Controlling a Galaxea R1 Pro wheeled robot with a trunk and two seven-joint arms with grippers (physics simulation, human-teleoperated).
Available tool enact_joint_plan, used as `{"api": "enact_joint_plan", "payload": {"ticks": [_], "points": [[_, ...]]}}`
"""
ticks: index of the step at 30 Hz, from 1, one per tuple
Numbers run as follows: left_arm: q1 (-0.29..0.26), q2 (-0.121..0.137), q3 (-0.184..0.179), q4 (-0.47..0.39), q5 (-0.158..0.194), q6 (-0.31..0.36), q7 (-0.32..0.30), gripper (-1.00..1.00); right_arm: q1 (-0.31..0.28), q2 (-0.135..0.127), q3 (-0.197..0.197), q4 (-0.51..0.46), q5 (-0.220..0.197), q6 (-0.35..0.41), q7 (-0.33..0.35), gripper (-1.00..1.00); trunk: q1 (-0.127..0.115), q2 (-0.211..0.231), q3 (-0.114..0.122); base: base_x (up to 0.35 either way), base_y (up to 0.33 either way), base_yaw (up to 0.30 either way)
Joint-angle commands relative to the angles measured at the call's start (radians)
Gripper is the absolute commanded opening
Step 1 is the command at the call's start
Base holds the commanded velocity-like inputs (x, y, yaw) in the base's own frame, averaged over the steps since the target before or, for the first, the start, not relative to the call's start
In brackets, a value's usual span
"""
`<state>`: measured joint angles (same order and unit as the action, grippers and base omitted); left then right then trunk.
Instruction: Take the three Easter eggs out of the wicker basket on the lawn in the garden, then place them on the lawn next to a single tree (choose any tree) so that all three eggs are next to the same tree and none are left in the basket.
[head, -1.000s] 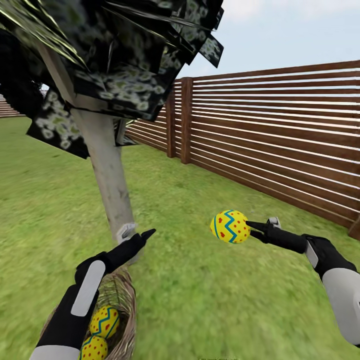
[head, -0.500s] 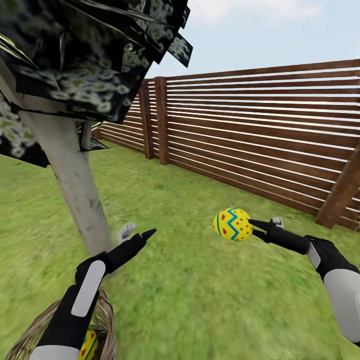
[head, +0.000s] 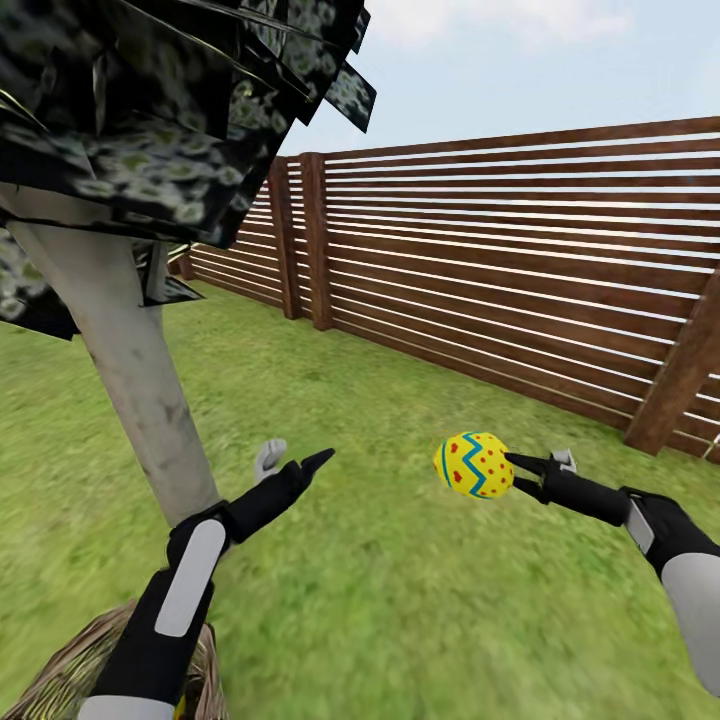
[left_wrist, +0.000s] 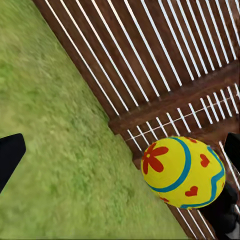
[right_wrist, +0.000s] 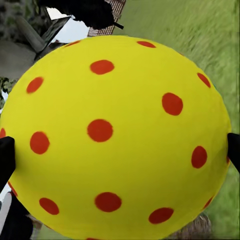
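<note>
My right gripper (head: 513, 470) is shut on one Easter egg (head: 475, 465), yellow with red dots and a blue zigzag, and holds it in the air above the lawn (head: 400, 600). The same egg (right_wrist: 115, 135) sits large between the black fingertips (right_wrist: 6, 155) in the right wrist view, and the left wrist view catches that egg (left_wrist: 182, 172) too. My left gripper (head: 295, 460) is open and empty, just right of the tree (head: 140, 400) with its pale grey trunk. The wicker basket (head: 60, 670) lies at the trunk's foot, its inside hidden by my left arm.
A brown slatted wooden fence (head: 500, 290) runs across the back and right, with a post (head: 680, 380) at the far right. Dark leaf clusters (head: 170, 110) hang low overhead at the upper left. Open grass spreads between the trunk and the fence.
The camera has turned right, so tree and basket sit further left and lower in the picture. My left arm has reached slightly forward. The right gripper still holds the egg.
</note>
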<state>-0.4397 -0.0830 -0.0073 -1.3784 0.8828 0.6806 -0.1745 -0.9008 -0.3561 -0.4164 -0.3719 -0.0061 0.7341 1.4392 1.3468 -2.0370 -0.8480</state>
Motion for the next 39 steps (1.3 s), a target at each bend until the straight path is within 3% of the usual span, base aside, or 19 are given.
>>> {"api": "enact_joint_plan", "payload": {"ticks": [1,11,12,15,19,25,28,36,39], "points": [[-0.001,-0.006,-0.004,-0.006,0.007,0.004,-0.008,1.0,0.005,-0.006,-0.002,0.001,-0.001,0.006,-0.003,-1.0,0.0,0.0,-0.001,0.0,0.0,0.0],[-0.001,-0.01,-0.061,-0.016,0.066,0.001,-0.064,1.0,0.053,-0.007,-0.002,0.01,0.0,-0.05,-0.056,-1.0,0.0,0.0,-0.001,0.151,-0.132,0.0],[-0.001,-0.01,-0.202,-0.016,0.318,0.001,-0.095,1.0,0.053,-0.007,-0.002,0.009,0.0,-0.116,-0.083,-1.0,0.0,0.0,-0.001,0.257,-0.236,0.0],[-0.001,-0.011,-0.202,-0.016,0.318,0.001,-0.095,1.0,0.053,-0.006,-0.001,0.009,0.0,-0.119,-0.093,-1.0,0.0,0.0,-0.001,0.258,-0.237,0.0],[-0.001,-0.011,-0.202,-0.016,0.318,-0.001,-0.101,1.0,0.054,0.011,-0.002,0.011,-0.01,-0.192,-0.111,-1.0,0.0,0.0,-0.001,0.143,-0.131,0.0],[-0.001,-0.011,-0.201,-0.017,0.319,-0.001,-0.103,1.0,0.054,0.025,-0.002,0.008,-0.013,-0.203,-0.216,-1.0,0.0,0.0,-0.001,0.007,-0.007,0.0],[-0.001,-0.011,-0.201,-0.017,0.319,-0.002,-0.103,1.0,0.054,0.027,-0.002,0.01,-0.012,-0.203,-0.221,-1.0,0.0,0.0,-0.001,0.0,0.0,0.0],[-0.001,-0.011,-0.201,-0.018,0.318,-0.003,-0.104,1.0,0.054,0.064,-0.001,0.001,-0.001,-0.203,-0.241,-1.0,0.0,0.0,0.0,0.0,0.0,0.04],[-0.001,-0.011,-0.201,-0.018,0.318,-0.003,-0.105,1.0,0.054,0.081,-0.001,0.001,-0.003,-0.203,-0.374,-1.0,0.0,0.0,0.002,0.0,0.0,0.247]]}}
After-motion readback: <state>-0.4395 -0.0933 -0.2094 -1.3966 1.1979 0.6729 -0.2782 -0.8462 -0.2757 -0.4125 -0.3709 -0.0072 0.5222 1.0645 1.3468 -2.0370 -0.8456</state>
